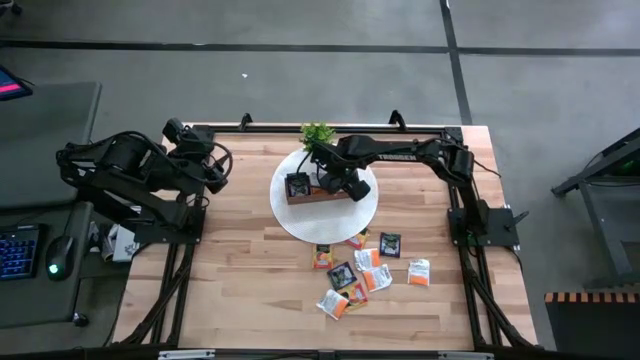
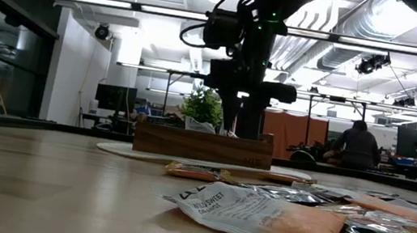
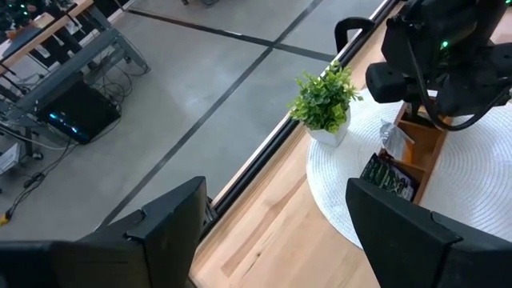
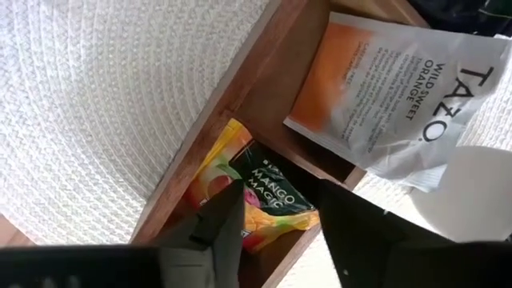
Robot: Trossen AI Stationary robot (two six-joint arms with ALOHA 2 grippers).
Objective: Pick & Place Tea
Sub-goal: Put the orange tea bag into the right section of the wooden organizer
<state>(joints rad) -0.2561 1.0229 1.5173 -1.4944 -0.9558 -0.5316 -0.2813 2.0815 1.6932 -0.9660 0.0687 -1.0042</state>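
My right pincer (image 4: 276,220) hangs partly open over the wooden tray (image 1: 318,197), a mango sachet (image 4: 260,196) lying loose below it. A few sachets are trayed; most (image 1: 365,268) wait on the table.

Bare wood open across the lower left of my table (image 1: 240,290), sachets (image 1: 365,268) cluttering lower centre, tray (image 1: 318,194) and plant (image 1: 317,134) crowding upper centre under my right gripper (image 1: 333,183)
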